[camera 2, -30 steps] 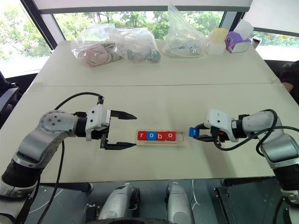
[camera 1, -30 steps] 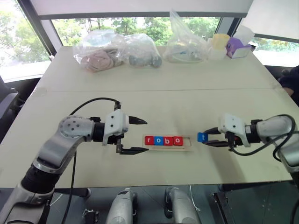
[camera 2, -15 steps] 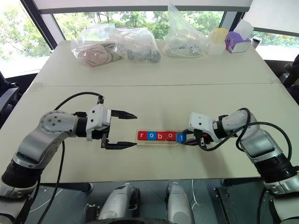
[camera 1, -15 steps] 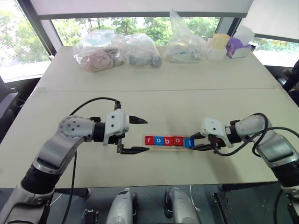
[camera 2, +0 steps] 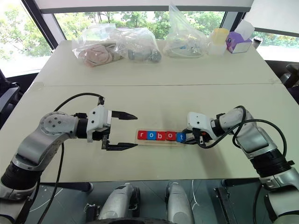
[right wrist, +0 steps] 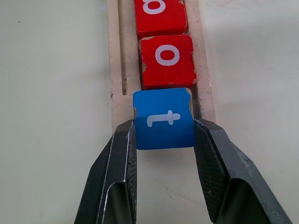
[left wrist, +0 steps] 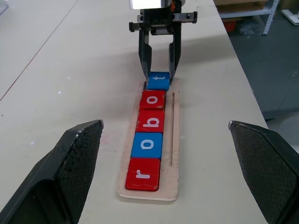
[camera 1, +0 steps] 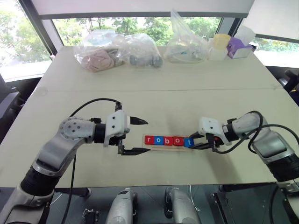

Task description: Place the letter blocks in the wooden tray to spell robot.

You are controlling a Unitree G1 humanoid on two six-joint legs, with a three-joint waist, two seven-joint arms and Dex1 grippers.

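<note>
gripping the small blue square "t" tile (right wrist: pixel 164 118) between closed jaws, the right gripper (camera 1: pixel 200 142) is holding it at the right end of the long narrow pale-wood tray (left wrist: pixel 174 140). the tray is lying left to right on the pale counter (camera 1: pixel 154 102), with the red "r" tile (left wrist: pixel 143 173), blue "o" tile (left wrist: pixel 147 144), red "b" tile (left wrist: pixel 150 121) and red "o" tile (right wrist: pixel 167 60) already sitting in a row. the "t" tile is touching the last red "o", in line with the tray's long axis, apparently not yet fully seated. the left gripper (camera 1: pixel 135 136) is waiting just left of the tray, jaws wide open and empty. the right arm is clearly the nearer one for pressing the tile home.
</note>
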